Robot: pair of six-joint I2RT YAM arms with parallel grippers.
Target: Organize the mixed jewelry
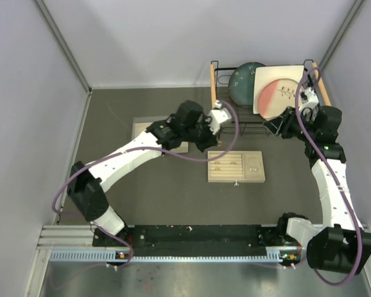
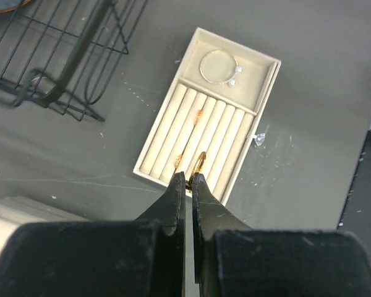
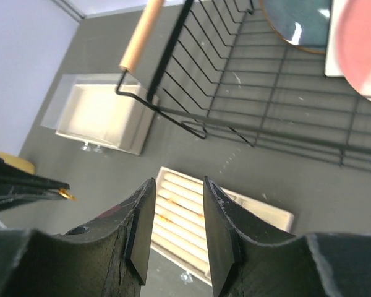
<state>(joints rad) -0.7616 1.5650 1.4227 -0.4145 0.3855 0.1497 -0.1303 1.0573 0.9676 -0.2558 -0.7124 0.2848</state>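
My left gripper [image 2: 188, 176] is shut on a small gold ring [image 2: 200, 161], pinched upright at the fingertips high above the back left corner of the beige slotted tray [image 2: 253, 86]. Three more gold rings [image 2: 198, 114] sit in the tray's slots. A thin silver bracelet [image 2: 218, 66] lies in the tray's open end compartment. From above, the left gripper [image 1: 208, 143] hangs at the tray's [image 1: 255, 166] left end. My right gripper [image 3: 178, 185] is open and holds nothing, hovering high over the tray [image 3: 269, 213]. It also shows in the top view [image 1: 274, 128] by the rack.
A black wire dish rack [image 1: 235, 99] holds a dark plate [image 1: 242, 83] and a pink-and-white round plate [image 1: 278, 90] behind the tray. A second beige box [image 3: 102, 114] lies to the left. A tiny clear knob is fixed to the tray's front side.
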